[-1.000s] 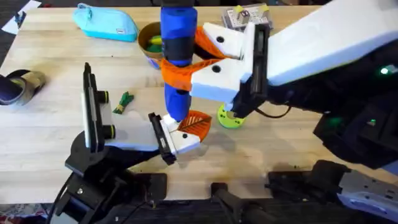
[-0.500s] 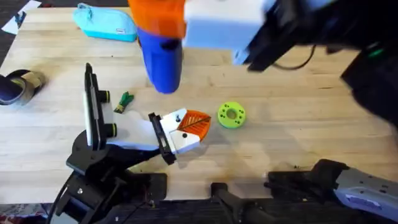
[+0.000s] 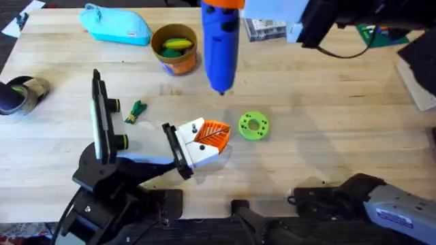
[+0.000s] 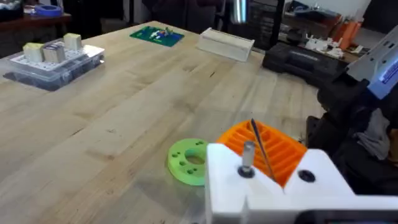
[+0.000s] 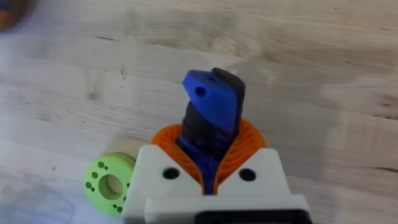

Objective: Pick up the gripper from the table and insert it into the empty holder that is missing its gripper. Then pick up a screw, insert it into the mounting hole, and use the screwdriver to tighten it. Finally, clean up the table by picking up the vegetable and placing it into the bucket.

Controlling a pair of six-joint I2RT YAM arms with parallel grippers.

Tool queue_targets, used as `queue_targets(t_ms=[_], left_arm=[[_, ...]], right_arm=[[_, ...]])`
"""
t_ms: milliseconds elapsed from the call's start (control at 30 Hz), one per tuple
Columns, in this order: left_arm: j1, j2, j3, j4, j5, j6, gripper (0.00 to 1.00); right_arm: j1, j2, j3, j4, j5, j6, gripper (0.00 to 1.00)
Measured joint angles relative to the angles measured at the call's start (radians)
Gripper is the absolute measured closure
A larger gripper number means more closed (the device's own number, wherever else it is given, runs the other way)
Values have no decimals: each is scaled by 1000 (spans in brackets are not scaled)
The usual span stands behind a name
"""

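The far end of the room is dim, with dark shapes of furniture standing past the light wooden tabletop (image 4: pixel 124 106). A second wooden surface sits at the back left, carrying a small blue object (image 4: pixel 46 10). On the right, a black shelf-like bench (image 4: pixel 305 59) holds cluttered white and orange parts. A shiny metal cylinder (image 4: pixel 239 10) catches the light up near the middle. Dark flooring (image 3: pixel 13 42) shows beyond the near tabletop's left edge.

Blue screwdriver (image 3: pixel 220 44) hangs tip-down above the table (image 3: pixel 327 129); orange gripper (image 3: pixel 214 133) sits in the white holder (image 3: pixel 194 146).
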Motion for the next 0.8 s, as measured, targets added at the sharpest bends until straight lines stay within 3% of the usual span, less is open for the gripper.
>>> queue_targets(t_ms=[233,367,567,800], left_arm=[[1,0,0,0,-1,0,983],[1,0,0,0,-1,0,983],[1,0,0,0,-2,0,983],[1,0,0,0,-3,0,983]], right_arm=[[-176,-2,-1,-496,76,41,947],[-311,-2,-1,-680,161,47,948],[-452,6,-1,-864,350,14,947],[-476,129,-1,-915,589,-92,949]])
